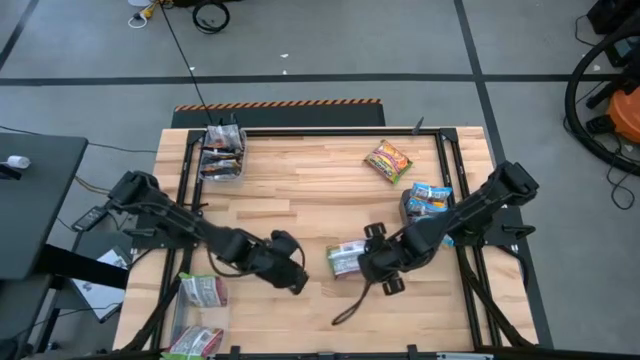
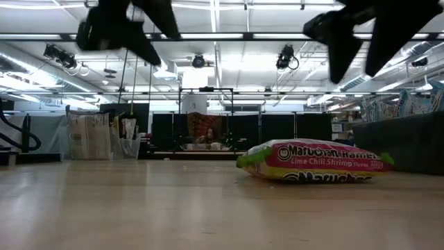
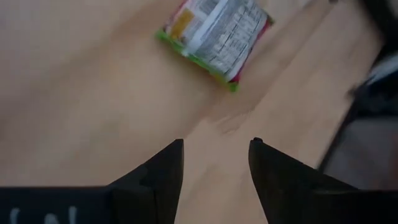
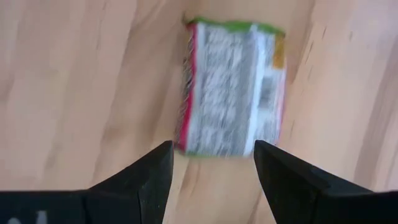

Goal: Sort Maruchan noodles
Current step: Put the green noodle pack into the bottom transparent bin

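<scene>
At table's back-left, a clear bin (image 1: pixel 222 160) holds packets; both hands, left hand (image 1: pixel 296 281) and right hand (image 1: pixel 366 268), gape empty.

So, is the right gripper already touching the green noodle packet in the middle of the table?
Apart. In the low view the right gripper hangs well above the green packet, with open space between them.

We were looking at a robotics lab or workshop set in a large open industrial hall. The wooden tabletop (image 1: pixel 300 190) stood on a grey concrete floor (image 1: pixel 330 40) marked with dark lines and a hazard-striped strip (image 1: pixel 278 103), cables (image 1: pixel 180 45) trailing across it. Beyond it we saw long fluorescent ceiling lights (image 2: pixel 208 36), overhead rigging with mounted lamps (image 2: pixel 199 61), black partitions (image 2: pixel 277 130) and stacked boxes (image 2: pixel 90 135).
</scene>
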`<state>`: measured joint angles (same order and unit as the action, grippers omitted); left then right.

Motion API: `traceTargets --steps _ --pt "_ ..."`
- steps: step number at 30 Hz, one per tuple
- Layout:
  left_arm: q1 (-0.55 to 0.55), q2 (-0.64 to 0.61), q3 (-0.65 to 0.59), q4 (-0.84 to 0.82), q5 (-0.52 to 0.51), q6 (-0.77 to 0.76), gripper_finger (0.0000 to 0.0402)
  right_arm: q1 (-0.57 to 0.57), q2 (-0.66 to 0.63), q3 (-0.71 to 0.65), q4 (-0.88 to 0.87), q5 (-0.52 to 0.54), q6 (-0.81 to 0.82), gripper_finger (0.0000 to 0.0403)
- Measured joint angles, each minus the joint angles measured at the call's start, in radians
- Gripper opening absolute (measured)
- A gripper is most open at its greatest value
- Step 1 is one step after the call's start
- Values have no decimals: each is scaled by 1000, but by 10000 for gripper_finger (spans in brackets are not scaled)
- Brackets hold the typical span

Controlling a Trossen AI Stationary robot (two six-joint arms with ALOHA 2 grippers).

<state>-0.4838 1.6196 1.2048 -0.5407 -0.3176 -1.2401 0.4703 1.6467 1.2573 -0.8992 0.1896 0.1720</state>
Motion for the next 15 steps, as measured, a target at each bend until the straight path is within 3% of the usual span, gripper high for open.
traceTargets --steps 7,10,15 --pt "71 22 -339 717 -37 -386 186 72 -35 20 -63 -2 48 224" --pt "98 75 -404 858 -47 -452 197 87 -36 20 -55 27 25 222" --pt "127 215 -381 1009 6 -481 243 87 -29 2 -18 54 10 219"
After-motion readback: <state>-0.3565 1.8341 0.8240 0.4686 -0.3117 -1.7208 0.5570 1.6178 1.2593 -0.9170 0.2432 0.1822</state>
